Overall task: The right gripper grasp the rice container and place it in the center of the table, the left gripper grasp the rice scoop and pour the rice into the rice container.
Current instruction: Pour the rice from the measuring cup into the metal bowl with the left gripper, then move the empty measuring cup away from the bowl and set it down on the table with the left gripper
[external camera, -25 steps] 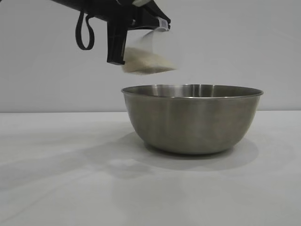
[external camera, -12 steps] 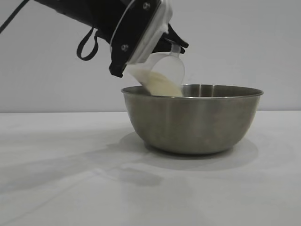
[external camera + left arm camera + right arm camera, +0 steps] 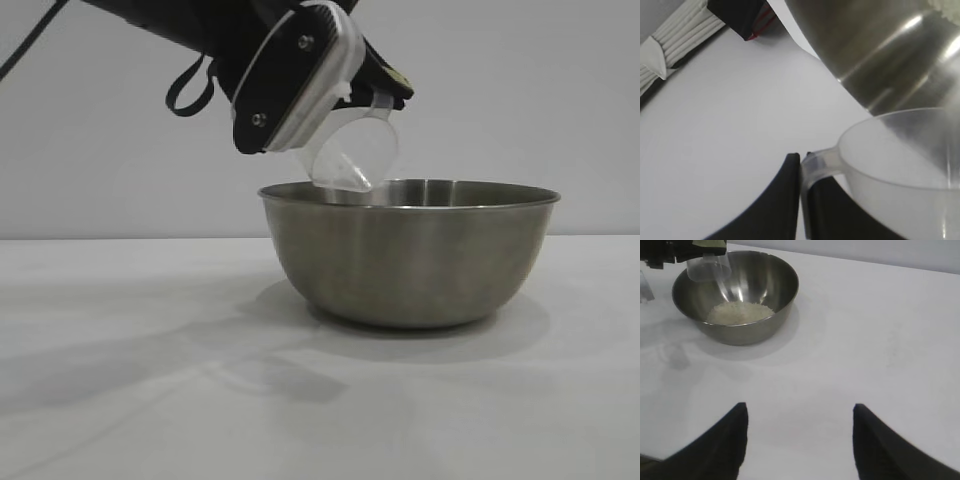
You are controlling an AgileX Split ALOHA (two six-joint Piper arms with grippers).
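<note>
A: Where is the pale white rice (image 3: 740, 313) now?

B: Heaped in the bottom of the wide round stainless-steel bowl (image 3: 410, 255) on the white tabletop (image 3: 150, 380). Half a second ago it filled the small translucent plastic scoop (image 3: 352, 152); now the scoop looks empty, tipped above the bowl's rim.

A: And the tools?

B: The left tool (image 3: 801, 192) pinches the scoop's handle. The right tool (image 3: 797, 437) is spread, well clear. The pour looks done.

Empty clear rice scoop (image 3: 352, 155) tilts over steel rice container (image 3: 410, 255) holding white rice (image 3: 740, 313)
</note>
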